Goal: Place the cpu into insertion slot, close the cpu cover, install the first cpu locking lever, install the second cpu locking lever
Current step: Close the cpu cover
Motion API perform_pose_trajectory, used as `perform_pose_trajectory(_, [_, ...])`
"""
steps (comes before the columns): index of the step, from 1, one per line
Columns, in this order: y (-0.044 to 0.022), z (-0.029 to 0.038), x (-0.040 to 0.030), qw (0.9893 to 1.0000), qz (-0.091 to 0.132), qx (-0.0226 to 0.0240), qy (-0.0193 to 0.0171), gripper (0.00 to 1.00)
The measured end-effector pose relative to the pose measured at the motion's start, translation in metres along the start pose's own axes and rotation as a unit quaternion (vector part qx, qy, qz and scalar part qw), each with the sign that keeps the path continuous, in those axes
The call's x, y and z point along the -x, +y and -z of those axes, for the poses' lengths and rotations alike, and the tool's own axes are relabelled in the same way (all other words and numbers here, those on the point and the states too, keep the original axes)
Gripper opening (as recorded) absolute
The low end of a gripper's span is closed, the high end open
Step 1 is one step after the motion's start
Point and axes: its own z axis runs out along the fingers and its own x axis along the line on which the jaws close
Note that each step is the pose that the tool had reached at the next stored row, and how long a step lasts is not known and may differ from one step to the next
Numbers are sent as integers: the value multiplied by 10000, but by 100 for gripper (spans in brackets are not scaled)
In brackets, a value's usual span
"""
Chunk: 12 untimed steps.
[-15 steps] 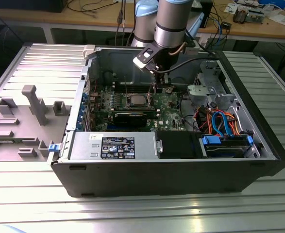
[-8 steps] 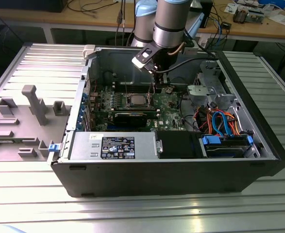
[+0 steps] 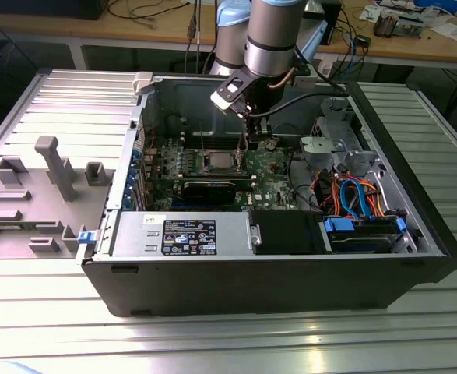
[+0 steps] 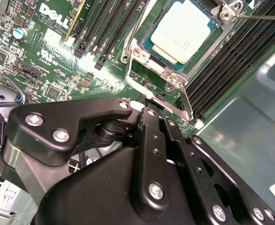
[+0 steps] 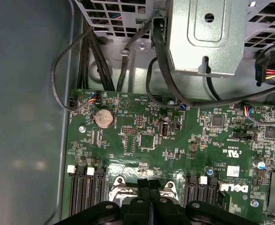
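cpu (image 4: pixel 186 29), pale silvery square with green rim, lies flat in board (image 4: pixel 53 65); tool (image 5: pixel 149 183) pressed together.

Open computer case (image 3: pixel 290 288) on metal table (image 3: pixel 212 343), arm (image 3: pixel 271 39) reaching down into it, gripper (image 3: pixel 251 134) low over motherboard (image 3: pixel 271 167), just to the exterior view's right of the cpu (image 3: pixel 216 161), grey power supply (image 3: pixel 181 234) and black drive box (image 3: pixel 286 232) along near wall, grey fixture tray (image 3: pixel 26 210) at exterior view's left.
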Motion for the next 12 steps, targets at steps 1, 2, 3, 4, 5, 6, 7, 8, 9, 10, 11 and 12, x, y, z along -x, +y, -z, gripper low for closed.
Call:
perform_pose_trajectory(1, [-2,0,0,10000,0,0,0,11])
perform_pose_trajectory(2, [-5,0,0,10000,0,0,0,11])
perform_pose_trajectory(3, [-6,-1,0,10000,0,0,0,11])
perform_pose_trajectory(4, [-7,-2,-1,10000,0,0,0,11])
perform_pose_trajectory(5, [-8,-2,-1,10000,0,0,-1,11])
perform_pose_trajectory(6, [-10,-2,-1,10000,0,0,0,11])
perform_pose_trajectory(7, [-12,-3,-1,10000,0,0,0,11])
perform_pose_trajectory(8, [-13,-3,-1,10000,0,0,0,11])
perform_pose_trajectory(9, [-14,-3,-1,10000,0,0,-1,11])
perform_pose_trajectory(10, [-16,-4,-1,10000,0,0,0,11])
perform_pose_trajectory(11, [-18,-5,-2,10000,0,0,0,11])
perform_pose_trajectory(12, [-19,-5,-2,10000,0,0,0,11])
